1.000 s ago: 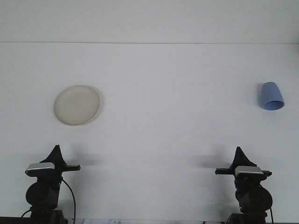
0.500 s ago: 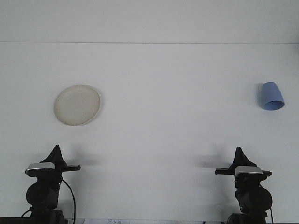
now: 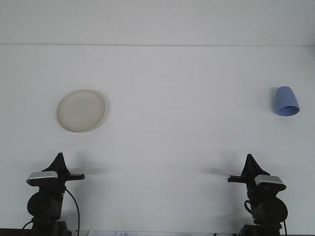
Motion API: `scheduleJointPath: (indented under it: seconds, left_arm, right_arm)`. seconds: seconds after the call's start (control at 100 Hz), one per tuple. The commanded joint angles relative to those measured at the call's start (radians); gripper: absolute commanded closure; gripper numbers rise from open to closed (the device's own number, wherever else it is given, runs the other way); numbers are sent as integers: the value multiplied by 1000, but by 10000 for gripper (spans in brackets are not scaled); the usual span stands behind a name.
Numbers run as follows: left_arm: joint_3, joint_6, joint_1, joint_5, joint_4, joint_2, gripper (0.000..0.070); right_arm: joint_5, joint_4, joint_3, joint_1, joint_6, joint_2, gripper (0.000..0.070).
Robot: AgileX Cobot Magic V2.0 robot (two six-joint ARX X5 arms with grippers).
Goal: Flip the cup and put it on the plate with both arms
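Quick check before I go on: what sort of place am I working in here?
Most likely a lab or test bench, not a kitchen: a bare white table against a plain wall, holding only a cream plate and a blue cup, with two robot arms mounted at the near edge.

You are looking at a robot test lab: a bare white surface [image 3: 162, 147] against a blank white wall [image 3: 157, 22], two black arm bases mounted at the near edge.
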Motion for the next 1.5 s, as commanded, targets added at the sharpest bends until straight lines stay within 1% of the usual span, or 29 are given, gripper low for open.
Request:
scheduleJointPath:
  seconds: [0.0,0.04,0.09,0.16,0.19,0.21,0.23,0.31,0.33,0.35,0.46,0.58,0.63,0.71,0.78,0.96,1.0,1.06,1.2,1.29,1.38,1.49]
  left_arm:
    - [-19,-2,1,-2,15,-1,684]
    - [-19,-2,1,-2,15,-1,684]
    - [-19,-2,1,-2,15,-2,684]
    - [-19,-2,1,-2,15,-1,684]
    - [-19,-2,1,-2,15,-1,684]
    - [-19,-2,1,-2,15,-1,684]
    - [-19,-2,1,-2,15,-1,684]
    - [-19,-2,1,-2,15,-1,684]
    - [-19,-2,1,-2,15,-1,684]
    - [-19,-2,1,-2,15,-1,684]
    - [-19,-2,1,-2,15,-1,684]
    - [-19,-2,1,-2,15,-2,684]
    - [-19,-2,1,-2,15,-1,684]
    - [-19,-2,1,-2,15,-1,684]
    - [-19,-2,1,-2,15,-1,684]
    - [-19,-2,1,-2,15,-1,684]
    - [-19,-2,1,-2,15,-1,684]
    - [-19,-2,1,-2,15,-1,684]
    - [-19,-2,1,-2,15,-1,684]
    - [-19,-2,1,-2,15,-1,684]
    - [-19,-2,1,-2,15,-1,684]
    - [-19,-2,1,-2,15,-2,684]
  right_arm:
    - [0,34,25,1,136,-2,697]
    - [17,31,56,1,155,-1,697]
    - [43,31,105,1,146,16,697]
    - [74,11,193,1,94,64,693]
    - [86,-6,238,1,61,92,673]
    - [93,-19,269,1,36,114,637]
    - [98,-31,300,1,11,139,582]
    - [126,-93,424,0,-83,251,297]
    - [134,-108,452,0,-102,280,250]
    - [143,-125,481,0,-121,312,224]
    - [200,-194,610,0,-218,475,220]
    - [275,-196,689,-5,-334,637,220]
    - [302,-183,704,-18,-361,705,220]
    - [304,-158,711,-64,-379,805,220]
    - [288,-136,711,-122,-378,888,220]
    - [201,-60,711,-279,-380,1080,221]
    - [171,-29,711,-317,-381,1118,221]
    - [106,15,711,-372,-387,1169,221]
    - [-21,142,711,-472,-438,1286,221]
    - [-65,230,712,-517,-446,1356,221]
    - [-125,323,719,-546,-446,1429,221]
    - [-159,397,749,-566,-447,1523,221]
